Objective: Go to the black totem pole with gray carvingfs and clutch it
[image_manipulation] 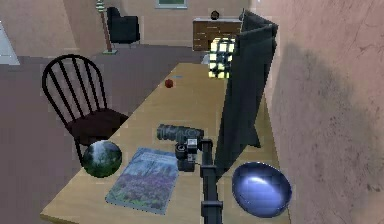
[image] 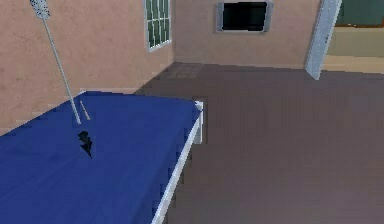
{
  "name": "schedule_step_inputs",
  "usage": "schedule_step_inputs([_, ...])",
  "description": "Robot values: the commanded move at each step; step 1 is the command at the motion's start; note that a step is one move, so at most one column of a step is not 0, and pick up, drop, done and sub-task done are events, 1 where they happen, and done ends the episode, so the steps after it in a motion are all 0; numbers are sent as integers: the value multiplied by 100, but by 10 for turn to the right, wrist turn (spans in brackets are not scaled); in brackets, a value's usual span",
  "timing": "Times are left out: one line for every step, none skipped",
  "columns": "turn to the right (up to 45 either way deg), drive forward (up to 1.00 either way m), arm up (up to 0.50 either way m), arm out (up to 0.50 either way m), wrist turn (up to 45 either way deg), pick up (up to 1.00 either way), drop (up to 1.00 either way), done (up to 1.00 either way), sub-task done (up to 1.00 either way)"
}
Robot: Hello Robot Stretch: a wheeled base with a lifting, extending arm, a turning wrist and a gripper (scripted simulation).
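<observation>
Forward view evenly lit, no hard shadows; window (image: 157, 22) panes dark green, frame pale, doorway (image: 360, 35) at right glows warm. Arm side view dimmer, w/ grey shadow across wall (image_manipulation: 330, 110), soft glare on blue bowl (image_manipulation: 262, 188).

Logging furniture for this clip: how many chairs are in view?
2. A black spindle-back chair stands left of the desk; a dark armchair sits far back in the room. Others may be hidden behind the dark panel.
</observation>
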Motion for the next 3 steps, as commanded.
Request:
schedule_step_inputs([0, 0, 0, 0, 0, 100, 0, 0, 0])
schedule_step_inputs([0, 0, 10, 0, 0, 0, 0, 0, 0])
schedule_step_inputs([0, 0, 0, 0, 0, 0, 0, 100, 0])
